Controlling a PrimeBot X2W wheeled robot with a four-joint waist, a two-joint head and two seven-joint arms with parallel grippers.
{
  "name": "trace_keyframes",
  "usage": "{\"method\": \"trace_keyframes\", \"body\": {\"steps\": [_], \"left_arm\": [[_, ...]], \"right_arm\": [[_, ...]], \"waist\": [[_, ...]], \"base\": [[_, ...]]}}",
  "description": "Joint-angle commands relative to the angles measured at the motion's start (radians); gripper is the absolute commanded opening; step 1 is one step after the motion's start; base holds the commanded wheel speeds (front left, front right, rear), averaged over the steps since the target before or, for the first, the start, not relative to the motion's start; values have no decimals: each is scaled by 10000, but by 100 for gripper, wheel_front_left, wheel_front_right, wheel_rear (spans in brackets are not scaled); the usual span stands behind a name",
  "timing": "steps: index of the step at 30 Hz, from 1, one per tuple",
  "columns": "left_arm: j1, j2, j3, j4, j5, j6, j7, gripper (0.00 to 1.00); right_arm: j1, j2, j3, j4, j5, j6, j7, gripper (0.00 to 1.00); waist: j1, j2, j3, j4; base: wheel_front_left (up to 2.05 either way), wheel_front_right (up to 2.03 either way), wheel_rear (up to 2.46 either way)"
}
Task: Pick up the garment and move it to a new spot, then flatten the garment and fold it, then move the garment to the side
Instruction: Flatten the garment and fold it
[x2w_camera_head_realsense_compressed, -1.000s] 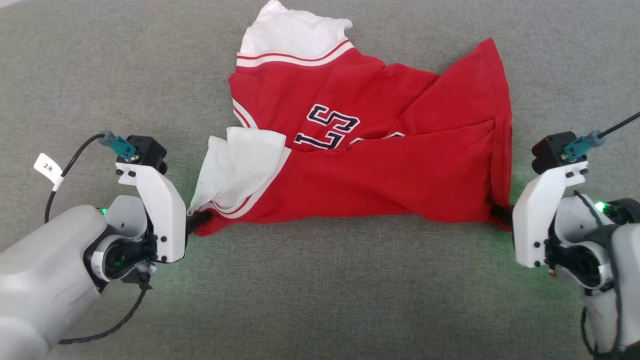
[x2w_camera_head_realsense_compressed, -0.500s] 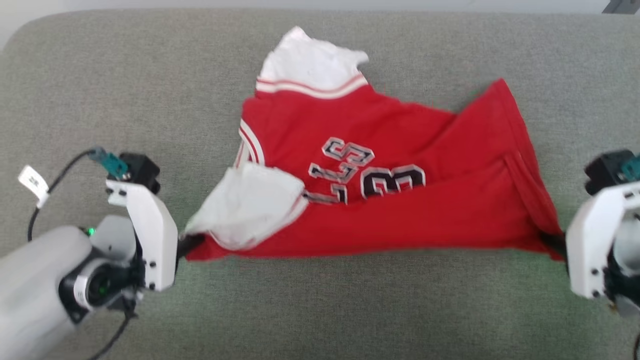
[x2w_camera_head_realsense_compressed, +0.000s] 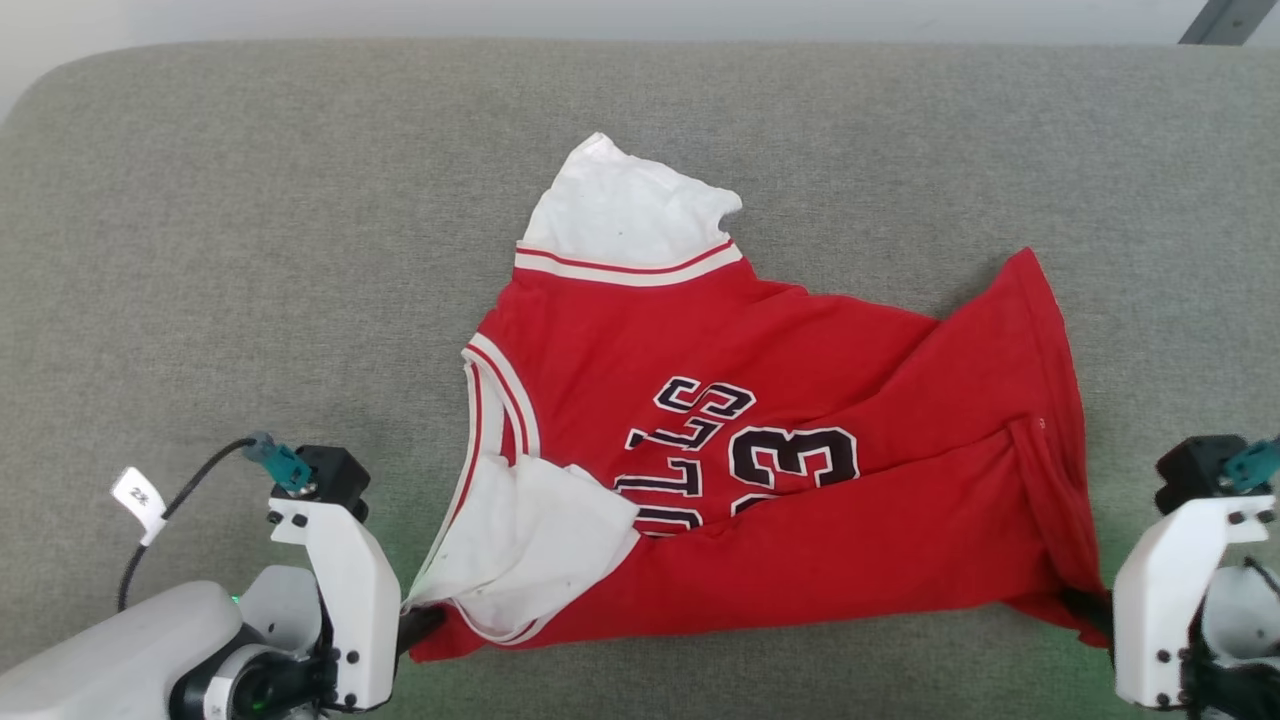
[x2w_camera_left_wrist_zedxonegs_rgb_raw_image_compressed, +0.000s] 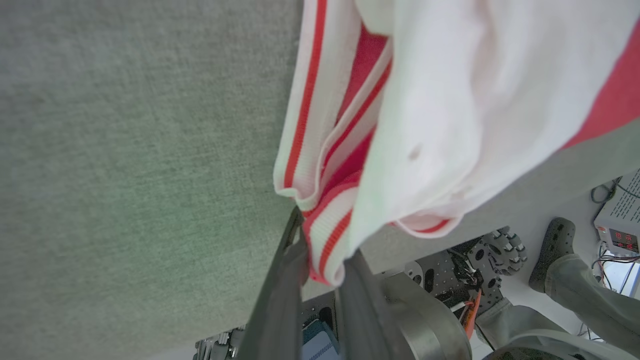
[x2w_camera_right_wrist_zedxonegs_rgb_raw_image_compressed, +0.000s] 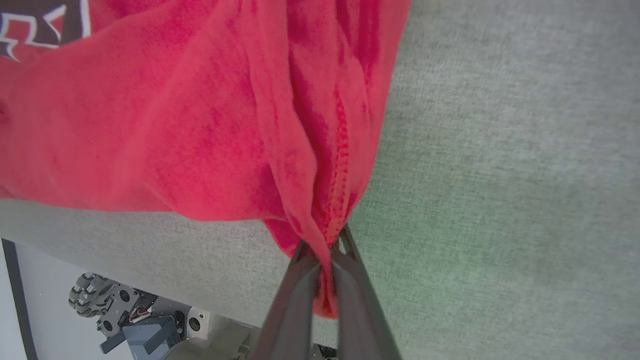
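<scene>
We hold the garment (x2w_camera_head_realsense_compressed: 760, 450) by its two near corners, drawing that edge taut along the near side of the bench (x2w_camera_head_realsense_compressed: 250, 250); the rest lies rumpled at mid-bench. The left gripper (x2w_camera_head_realsense_compressed: 425, 625), bench near-left, has its jaws pinching striped sleeve trim; the right gripper (x2w_camera_head_realsense_compressed: 1085, 605), bench near-right, pinches the red hem. We judge this spread serves flattening

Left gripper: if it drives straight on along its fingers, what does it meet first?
The garment itself: the left gripper is shut on its striped trim, and the bunched white sleeve lies right ahead. Depth past that is unclear.
</scene>
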Motion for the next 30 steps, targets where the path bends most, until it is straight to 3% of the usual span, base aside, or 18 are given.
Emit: {"method": "trace_keyframes", "body": {"steps": [1, 2, 3, 7, 11, 22, 30], "left_arm": [[83, -65, -3, 119, -4, -50, -16, 16], [110, -161, 28, 305, -105, -80, -33, 49], [110, -200, 24, 453, -129, -82, 28, 99], [-161, -160, 147, 707, -167, -135, 150, 100], [-448, 293, 297, 443, -83, 65, 342, 100], [-2062, 1756, 952, -1066, 357, 641, 1339, 100], [-3875, 1381, 1489, -169, 1214, 51, 1629, 100]], "right_arm": [[-19, 27, 42, 130, -18, -8, -127, 29], [-66, 53, 119, 288, -47, -8, -280, 50], [-134, 29, 213, 403, -76, -8, -428, 100], [-285, -28, 389, 704, -85, -8, -836, 100], [-340, -162, 359, 473, -8, -8, -1058, 100], [-739, 171, 28, -1471, -76, -6, -2843, 100], [-1834, 692, 576, -1879, -860, -6, -5794, 100]], "waist": [[0, -1, 1, -22], [0, -1, 2, -42], [0, -1, 10, -72], [0, -1, 50, -200], [0, -1, 73, -321], [0, -1, 485, -967], [0, -1, 1047, -1799]], "base": [[0, 0, 0], [0, 0, 0], [0, 0, 0], [0, 0, 0], [0, 0, 0], [0, 0, 0], [0, 0, 0]]}}
